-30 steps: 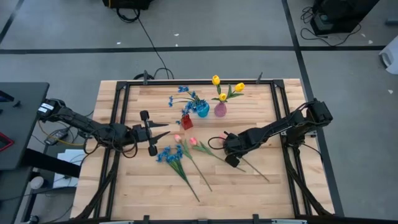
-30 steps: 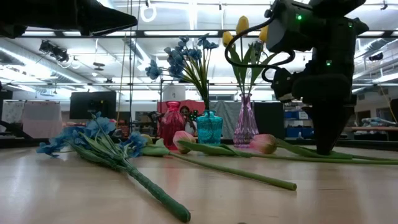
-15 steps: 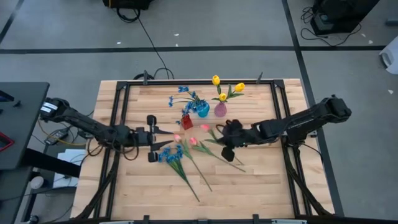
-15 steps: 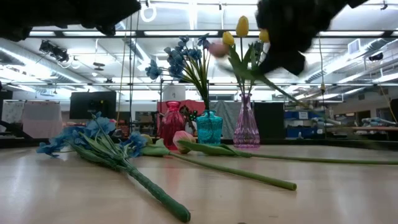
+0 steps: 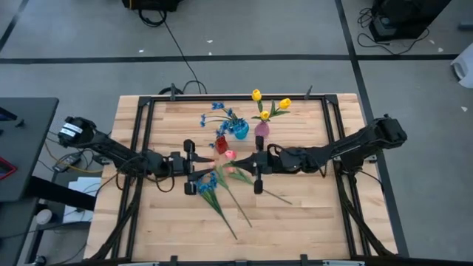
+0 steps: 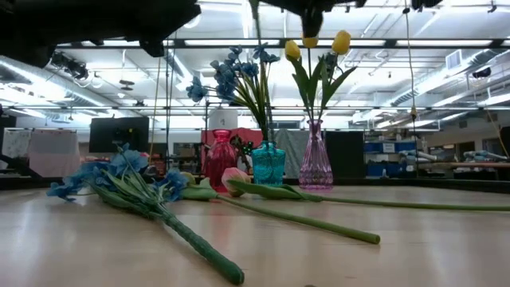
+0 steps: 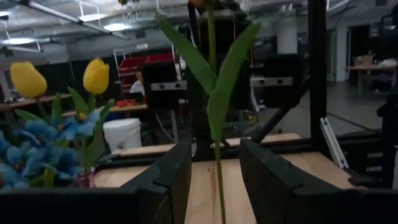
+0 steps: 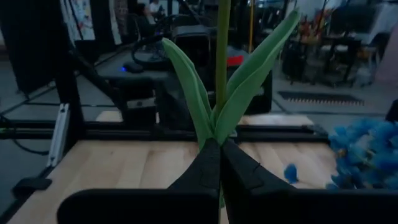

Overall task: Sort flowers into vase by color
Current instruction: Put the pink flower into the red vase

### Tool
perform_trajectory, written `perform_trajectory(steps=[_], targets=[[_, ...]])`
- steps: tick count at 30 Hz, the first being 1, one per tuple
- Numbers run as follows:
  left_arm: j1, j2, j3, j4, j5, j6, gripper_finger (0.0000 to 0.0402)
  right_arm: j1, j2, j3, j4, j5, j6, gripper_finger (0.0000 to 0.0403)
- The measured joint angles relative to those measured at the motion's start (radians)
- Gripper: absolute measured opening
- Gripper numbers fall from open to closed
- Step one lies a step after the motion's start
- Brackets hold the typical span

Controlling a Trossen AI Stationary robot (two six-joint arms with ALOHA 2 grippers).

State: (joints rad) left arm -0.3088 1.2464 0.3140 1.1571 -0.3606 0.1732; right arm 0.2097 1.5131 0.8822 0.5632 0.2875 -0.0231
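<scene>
The right pincer (image 5: 257, 164) is being held shut on the stem of a pink tulip (image 5: 230, 154), the closed fingertips (image 8: 219, 163) meeting just below the point where the two long leaves branch off; the flower is being carried upright above the tabletop (image 5: 310, 222). The left pincer (image 5: 189, 167) is being kept partly open directly opposite, with that same stem standing in the gap between its fingers (image 7: 171, 177) and nothing being gripped by it.

Just beyond the right pincer's tip, the red vase (image 5: 222, 143) is standing empty, with the teal vase (image 5: 240, 131) of blue blossoms and the pink-tinted vase (image 5: 261, 130) of yellow tulips (image 5: 257, 95) farther on. Below and between the two pincers, another pink tulip (image 6: 233, 176) and a bunch of blue blossoms (image 5: 206, 183) are lying flat on the tabletop, their stems side by side.

The carried flower is judged to be very light, with a thin, springy stem that is likely to bend and swing when moved. A hold low on the bare stem, below the leaves, is being favoured, since the soft leaves and blossom would be crushed or would slip. The vases look narrow-necked and easily tipped, so the stem end should be guided in gently.
</scene>
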Motion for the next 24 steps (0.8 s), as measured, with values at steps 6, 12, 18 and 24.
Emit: perform_trajectory(steps=[6,12,18,24], targets=[[0.014,0.103,0.098,-0.095,-0.005,-0.005,0.0142,-0.032,0.041,0.048,0.016,-0.021,-0.037,0.001],[0.026,0.166,0.14,-0.104,-0.111,-0.016,0.0142,-0.044,0.041,0.096,-0.048,-0.048,-0.051,0.0011],[0.034,0.188,0.159,-0.09,-0.114,-0.046,0.0142,-0.043,0.041,0.096,-0.066,-0.063,-0.051,0.0011],[0.041,0.228,0.197,-0.074,-0.055,-0.051,0.0142,-0.043,0.064,0.096,-0.038,-0.072,-0.071,0.0011]])
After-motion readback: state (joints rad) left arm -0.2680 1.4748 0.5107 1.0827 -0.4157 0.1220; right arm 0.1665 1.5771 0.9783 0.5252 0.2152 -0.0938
